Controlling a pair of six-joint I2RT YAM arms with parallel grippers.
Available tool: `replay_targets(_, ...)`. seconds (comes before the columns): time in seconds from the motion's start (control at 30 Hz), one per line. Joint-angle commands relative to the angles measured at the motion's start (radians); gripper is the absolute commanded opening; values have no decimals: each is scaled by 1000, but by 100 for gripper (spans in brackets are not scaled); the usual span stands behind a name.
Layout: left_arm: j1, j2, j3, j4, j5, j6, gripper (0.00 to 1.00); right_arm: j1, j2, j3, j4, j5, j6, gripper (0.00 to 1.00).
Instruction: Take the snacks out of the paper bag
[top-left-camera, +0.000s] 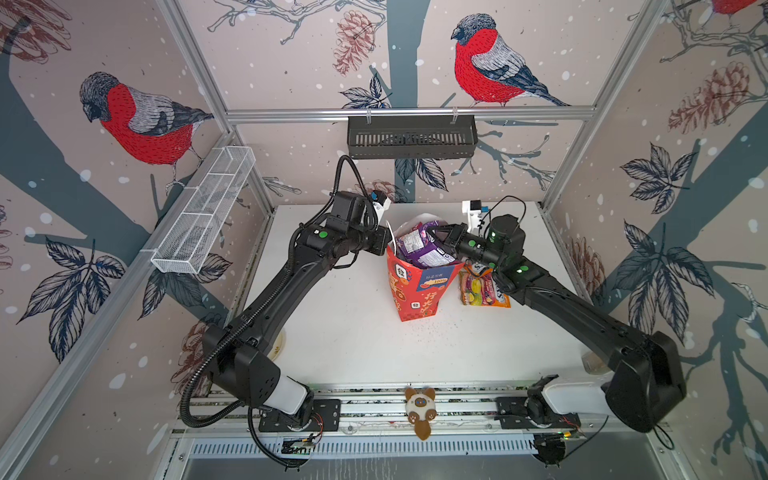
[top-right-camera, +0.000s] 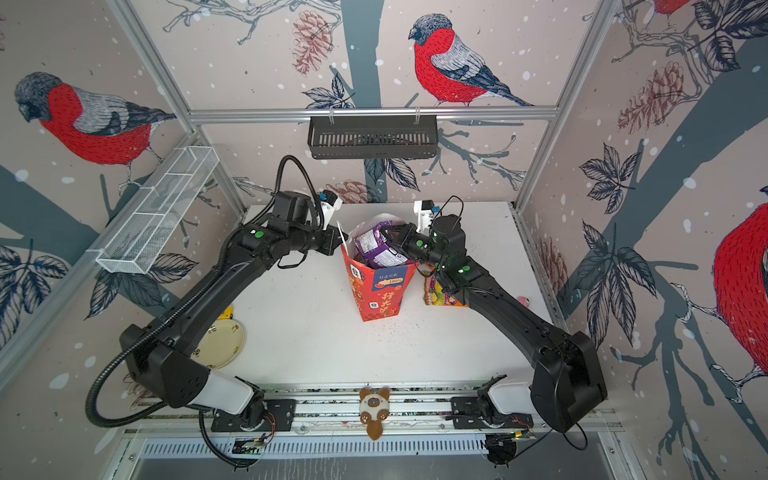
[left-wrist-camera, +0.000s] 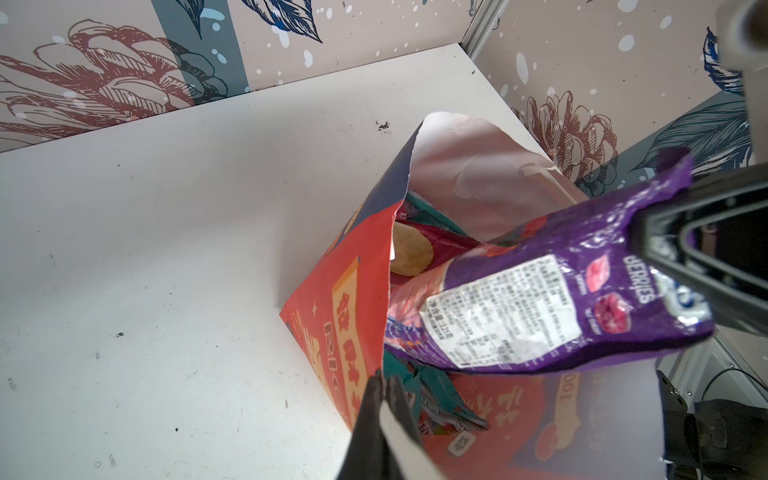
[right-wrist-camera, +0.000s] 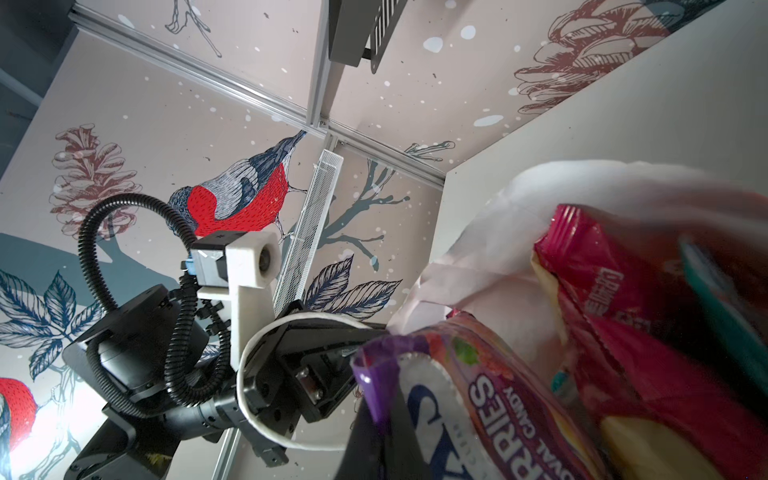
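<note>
The red paper bag (top-left-camera: 419, 291) (top-right-camera: 378, 293) stands upright mid-table, its mouth open. My left gripper (top-left-camera: 386, 245) (left-wrist-camera: 384, 378) is shut on the bag's left rim (left-wrist-camera: 365, 266). My right gripper (top-left-camera: 433, 232) (right-wrist-camera: 382, 399) is shut on the top edge of a purple snack packet (top-left-camera: 417, 246) (left-wrist-camera: 540, 299) (right-wrist-camera: 478, 382), which sticks halfway out of the bag. Still inside are a pink chip bag (left-wrist-camera: 440, 245) (right-wrist-camera: 623, 291) and teal packets (left-wrist-camera: 432, 390). An orange packet (top-left-camera: 484, 289) (top-right-camera: 436, 291) lies on the table right of the bag, partly under my right arm.
A plush cat (top-left-camera: 420, 409) sits on the front rail. A yellow plate (top-right-camera: 220, 343) lies under my left arm. A white wire basket (top-left-camera: 203, 212) hangs on the left wall and a black basket (top-left-camera: 411, 137) on the back rail. The bag's white cord handle (right-wrist-camera: 266, 357) loops round my left gripper.
</note>
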Motion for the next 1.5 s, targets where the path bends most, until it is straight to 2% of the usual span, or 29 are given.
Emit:
replay_targets(0.0,3,0,2,86,10,8,0,6,5,15,97,-13,27,0)
replay_targets(0.1,4,0,3,86,7,11,0,0,1,41,78,-16,8,0)
replay_targets(0.27,1,2,2,87,4,16,0,-17,26,12,302,-83,128,0)
replay_targets(0.43,3,8,7,86,8,17,0,-10,58,37,375,-80,109,0)
replay_targets(0.6,3,10,11,80,9,20,0,-8,79,92,303,-62,30,0)
replay_targets(0.77,2,8,11,73,4,23,0,-9,86,111,316,-67,14,0)
replay_targets(0.87,2,8,12,70,4,24,0,-9,93,102,394,-76,46,0)
replay_targets(1.0,4,10,10,71,6,26,0,-17,119,77,589,-100,190,0)
replay_targets(1.07,2,10,11,71,6,26,0,-13,118,89,562,-95,179,0)
replay_targets(1.23,3,7,4,75,6,28,0,9,93,118,351,-63,71,0)
replay_targets(1.47,3,5,8,75,-5,38,0,-1,23,38,429,-41,106,0)
